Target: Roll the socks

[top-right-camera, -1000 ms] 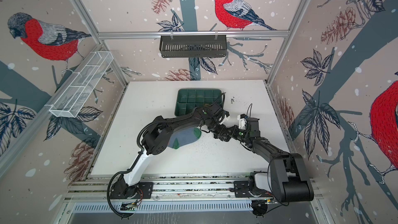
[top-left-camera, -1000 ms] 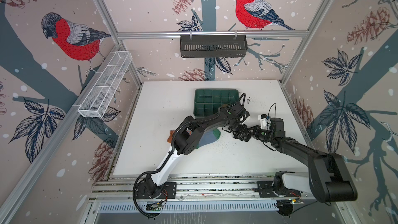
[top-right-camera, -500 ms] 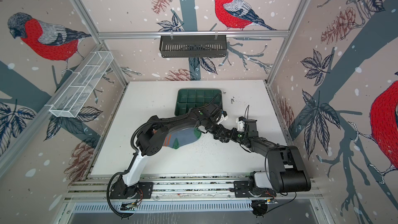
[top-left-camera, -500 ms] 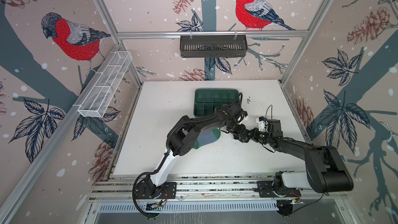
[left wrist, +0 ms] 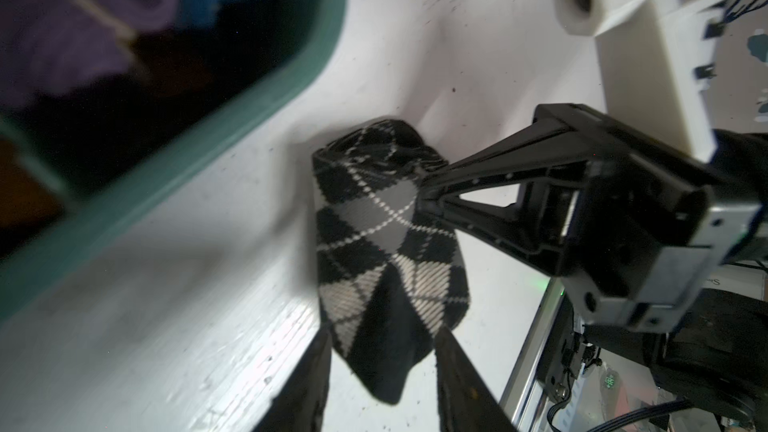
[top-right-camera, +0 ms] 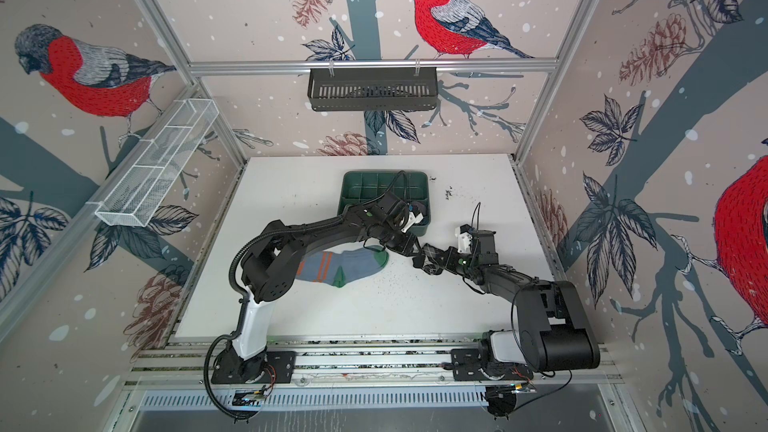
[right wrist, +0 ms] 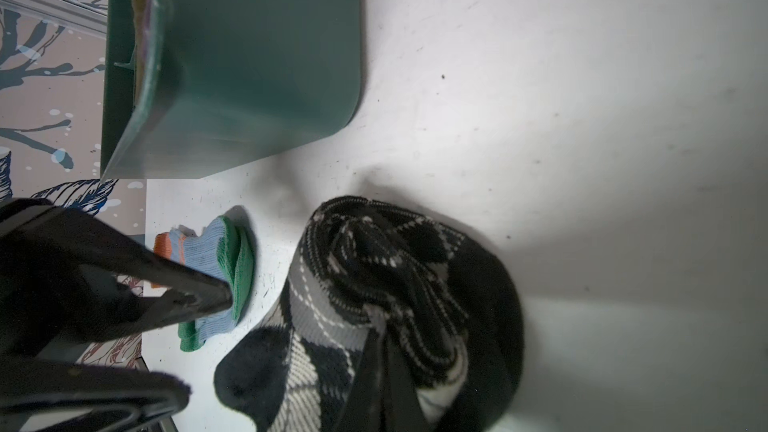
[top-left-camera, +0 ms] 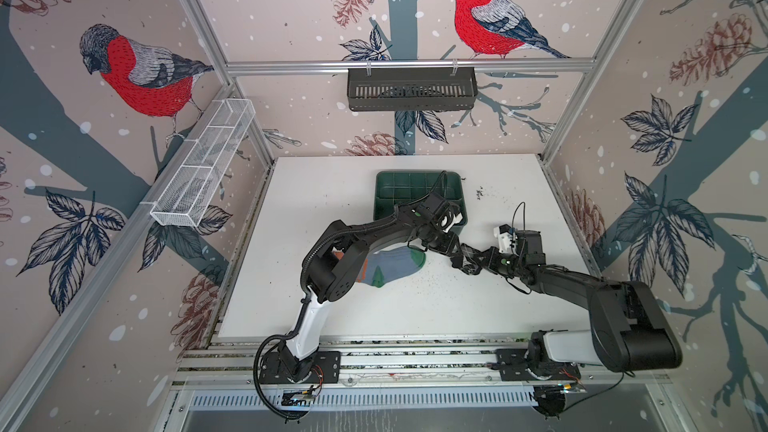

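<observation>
Change: left gripper [left wrist: 382, 336] jaws are widened since a second ago, and more of the light blue sock [top-right-camera: 353, 265] is uncovered.
Left gripper: released, its jaws parted either side of the argyle sock [left wrist: 374, 234] toe.
Right gripper [left wrist: 422, 197]: clamped on the argyle sock's bunched end.
Argyle sock: placed just right of centre in both top views, below the green bin [top-left-camera: 376, 197].
Light blue sock: laid flat on the table [top-left-camera: 415, 309] at centre.

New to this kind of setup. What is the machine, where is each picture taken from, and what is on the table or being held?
Two robot arms work at a white table. Two pictures look down from overhead; two come from cameras on the arms' wrists. A light blue sock lies on the table near a green bin. The right gripper is pinched shut on the argyle sock; the left gripper is open, fingers apart near that sock's toe.
</observation>
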`<action>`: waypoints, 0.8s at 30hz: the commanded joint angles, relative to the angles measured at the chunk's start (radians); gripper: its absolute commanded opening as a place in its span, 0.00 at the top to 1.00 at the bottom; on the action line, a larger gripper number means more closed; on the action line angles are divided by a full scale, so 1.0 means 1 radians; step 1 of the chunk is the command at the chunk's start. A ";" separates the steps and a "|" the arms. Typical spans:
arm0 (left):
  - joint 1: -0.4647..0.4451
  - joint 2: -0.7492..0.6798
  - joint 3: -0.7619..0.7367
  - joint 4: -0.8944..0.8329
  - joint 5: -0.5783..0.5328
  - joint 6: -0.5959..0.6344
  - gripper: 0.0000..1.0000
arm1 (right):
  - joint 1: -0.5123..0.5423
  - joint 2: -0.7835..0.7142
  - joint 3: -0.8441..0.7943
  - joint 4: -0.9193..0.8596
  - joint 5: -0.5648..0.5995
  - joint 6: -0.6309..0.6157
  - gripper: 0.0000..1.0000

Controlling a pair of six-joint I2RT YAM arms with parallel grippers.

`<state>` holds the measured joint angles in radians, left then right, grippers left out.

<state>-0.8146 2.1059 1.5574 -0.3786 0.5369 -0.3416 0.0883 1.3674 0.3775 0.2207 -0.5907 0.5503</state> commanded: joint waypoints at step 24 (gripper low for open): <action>0.046 -0.203 -0.346 0.179 0.046 -0.008 0.52 | 0.214 0.072 0.035 -0.192 0.146 -0.062 0.96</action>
<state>-0.7776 1.9385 1.2427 -0.2523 0.5934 -0.3416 0.2798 1.4338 0.4225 0.2337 -0.5220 0.5072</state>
